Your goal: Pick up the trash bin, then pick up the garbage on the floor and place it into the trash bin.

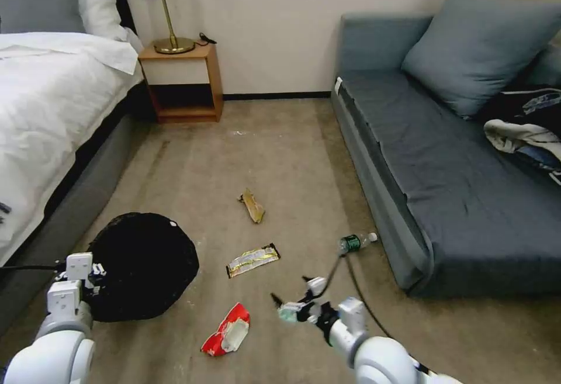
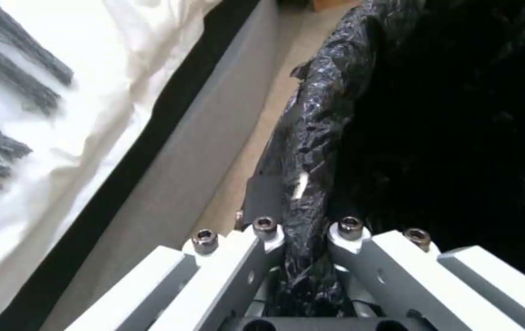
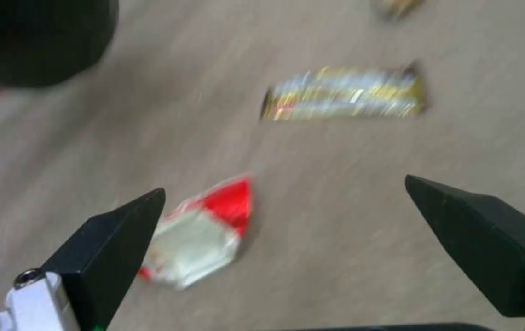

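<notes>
The trash bin (image 1: 146, 261), lined with a crinkly black bag, is at the lower left beside the bed. My left gripper (image 1: 92, 276) is shut on its rim; in the left wrist view the gripper (image 2: 304, 225) pinches the black bag edge (image 2: 314, 119). My right gripper (image 1: 290, 289) hangs open above the floor, and in its wrist view the gripper (image 3: 284, 193) hovers over the red-and-white wrapper (image 3: 204, 234). On the carpet lies the garbage: the red-and-white wrapper (image 1: 227, 330), a yellow-silver wrapper (image 1: 252, 259), a banana peel (image 1: 252, 206) and a small bottle (image 1: 356, 242).
A bed (image 1: 52, 115) runs along the left and a grey sofa (image 1: 444, 179) along the right, with clothes (image 1: 529, 130) on it. A wooden nightstand (image 1: 184, 83) with a lamp stands at the back wall. Open carpet lies between the furniture.
</notes>
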Motion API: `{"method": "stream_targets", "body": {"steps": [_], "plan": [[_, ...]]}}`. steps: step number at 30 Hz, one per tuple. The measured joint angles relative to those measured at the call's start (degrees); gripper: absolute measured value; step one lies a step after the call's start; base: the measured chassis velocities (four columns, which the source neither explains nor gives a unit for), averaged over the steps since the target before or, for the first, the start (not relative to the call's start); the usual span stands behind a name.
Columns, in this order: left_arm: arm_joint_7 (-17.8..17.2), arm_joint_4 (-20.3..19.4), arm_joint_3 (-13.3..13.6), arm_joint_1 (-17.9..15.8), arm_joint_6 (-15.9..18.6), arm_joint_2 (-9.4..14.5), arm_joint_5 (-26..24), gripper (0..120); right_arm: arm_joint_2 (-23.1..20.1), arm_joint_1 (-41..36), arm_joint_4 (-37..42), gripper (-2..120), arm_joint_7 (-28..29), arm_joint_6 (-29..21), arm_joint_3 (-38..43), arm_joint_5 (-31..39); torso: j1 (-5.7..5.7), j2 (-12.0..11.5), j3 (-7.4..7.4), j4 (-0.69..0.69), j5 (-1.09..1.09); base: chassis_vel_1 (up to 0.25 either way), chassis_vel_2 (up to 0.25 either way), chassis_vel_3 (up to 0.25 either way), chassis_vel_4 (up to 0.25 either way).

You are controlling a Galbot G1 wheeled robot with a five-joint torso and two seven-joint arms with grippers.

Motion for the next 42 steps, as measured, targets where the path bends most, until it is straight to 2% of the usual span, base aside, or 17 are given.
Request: {"method": "stream_targets", "body": {"steps": [1,2,5,6,9,14,16,18,23,28,35,40,42], "plan": [[-0.01,-0.23,0.03,-0.10,0.10,-0.13,0.05,3,2.00,1.68,-1.76,100,1.73,-0.93,-1.95,1.44,0.00,0.00,0.00,0.00,0.02,0.000,0.000,0.000,0.000],[-0.01,-0.23,0.03,-0.10,0.10,-0.13,0.05,3,2.00,1.68,-1.76,100,1.73,-0.93,-1.95,1.44,0.00,0.00,0.00,0.00,0.02,0.000,0.000,0.000,0.000],[-0.02,-0.52,0.28,-0.51,0.50,-0.74,0.52,3,8.28,6.50,-7.15,100,7.19,-5.72,-4.80,7.70,0.00,0.00,0.00,0.00,0.00,0.000,0.000,0.000,0.000],[-0.02,-0.52,0.28,-0.51,0.50,-0.74,0.52,3,8.28,6.50,-7.15,100,7.19,-5.72,-4.80,7.70,0.00,0.00,0.00,0.00,0.00,0.000,0.000,0.000,0.000],[-0.04,-0.52,0.25,-0.58,0.53,-1.05,0.75,3,11.08,10.37,-9.45,100,11.33,-11.74,-5.96,14.02,0.00,0.00,0.00,0.00,-0.01,0.000,0.000,0.000,0.000],[-0.10,-0.48,0.11,-0.51,0.31,-1.41,0.77,3,12.62,13.75,-10.90,100,13.44,-15.30,-7.27,17.75,0.00,0.00,0.00,0.00,-0.01,0.000,0.000,0.000,0.000],[-0.28,-0.34,0.06,-0.50,0.01,-1.67,0.74,3,14.74,15.33,-12.45,100,16.49,-18.86,-7.43,21.74,0.00,0.00,0.00,0.00,0.00,0.000,0.000,0.000,0.000],[-0.35,-0.30,0.05,-0.54,-0.05,-1.80,0.69,3,16.15,15.49,-14.15,100,17.43,-20.04,-7.37,22.55,0.00,0.00,0.00,0.00,-0.01,0.000,0.000,0.000,0.000],[-0.46,-0.24,0.01,-0.53,-0.25,-1.94,0.54,3,19.82,14.88,-19.17,100,17.73,-20.95,-7.11,21.45,0.00,0.00,0.00,0.00,0.00,0.000,0.000,0.000,0.000],[-0.55,-0.22,-0.17,-0.27,-0.44,-1.93,0.44,3,21.59,14.20,-21.85,100,17.33,-21.08,-6.56,20.43,0.00,0.00,0.00,0.00,0.00,0.000,0.000,0.000,0.000],[-0.70,-0.19,-0.19,-0.11,-0.76,-2.19,0.35,3,26.31,10.91,-25.84,100,16.67,-21.31,-3.57,17.71,0.00,0.00,0.00,0.00,0.00,0.000,0.000,0.000,0.000],[-0.75,-0.05,-0.13,-0.18,-0.83,-2.15,0.33,3,27.40,10.68,-26.58,99,16.48,-21.59,-3.21,17.17,0.00,0.00,0.00,0.00,0.00,0.000,0.000,0.000,0.000],[-0.79,0.05,-0.13,-0.22,-0.92,-2.11,0.32,3,27.54,10.75,-26.91,94,16.32,-21.60,-3.17,16.87,0.00,0.00,0.00,0.00,0.00,0.000,0.000,0.000,0.000]]}}
